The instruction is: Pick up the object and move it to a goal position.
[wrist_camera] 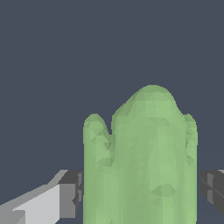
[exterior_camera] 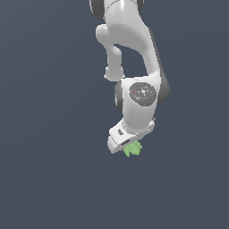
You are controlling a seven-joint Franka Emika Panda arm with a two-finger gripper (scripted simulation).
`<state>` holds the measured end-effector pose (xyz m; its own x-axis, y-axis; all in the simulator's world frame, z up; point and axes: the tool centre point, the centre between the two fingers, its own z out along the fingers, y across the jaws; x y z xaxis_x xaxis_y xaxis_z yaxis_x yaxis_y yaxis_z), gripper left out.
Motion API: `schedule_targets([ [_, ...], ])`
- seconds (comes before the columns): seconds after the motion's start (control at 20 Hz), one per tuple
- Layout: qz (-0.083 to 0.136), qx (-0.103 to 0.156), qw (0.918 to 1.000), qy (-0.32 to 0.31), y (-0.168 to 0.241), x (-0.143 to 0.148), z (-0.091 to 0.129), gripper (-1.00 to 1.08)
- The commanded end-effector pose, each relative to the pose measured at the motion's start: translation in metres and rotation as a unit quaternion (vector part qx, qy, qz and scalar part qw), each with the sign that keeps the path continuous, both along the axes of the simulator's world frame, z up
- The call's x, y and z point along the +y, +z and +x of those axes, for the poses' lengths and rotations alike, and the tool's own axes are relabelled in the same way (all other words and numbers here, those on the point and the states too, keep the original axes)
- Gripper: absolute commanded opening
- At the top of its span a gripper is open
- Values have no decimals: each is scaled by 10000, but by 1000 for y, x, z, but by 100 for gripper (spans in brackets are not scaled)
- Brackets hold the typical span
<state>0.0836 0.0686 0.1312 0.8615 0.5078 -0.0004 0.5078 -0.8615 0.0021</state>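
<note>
The light-green, ridged object (wrist_camera: 144,162) is seen between the dark pads (wrist_camera: 72,192) of the gripper (exterior_camera: 129,145), whose jaws are wide apart on either side of it.

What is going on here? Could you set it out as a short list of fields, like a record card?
robot: one white arm, seen in a simulator's render
gripper: pointing down, fingers either side of the object
fingers: dark pads close beside the object; contact cannot be confirmed
object: small light-green lumpy item, between the fingers in the wrist view
surface: plain dark blue-grey ground
goal position: no marker visible
</note>
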Motion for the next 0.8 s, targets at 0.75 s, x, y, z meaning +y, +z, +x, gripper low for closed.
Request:
schedule_targets([
  [0.75,-3,-3,10000,0,131,-36,-89,-100],
])
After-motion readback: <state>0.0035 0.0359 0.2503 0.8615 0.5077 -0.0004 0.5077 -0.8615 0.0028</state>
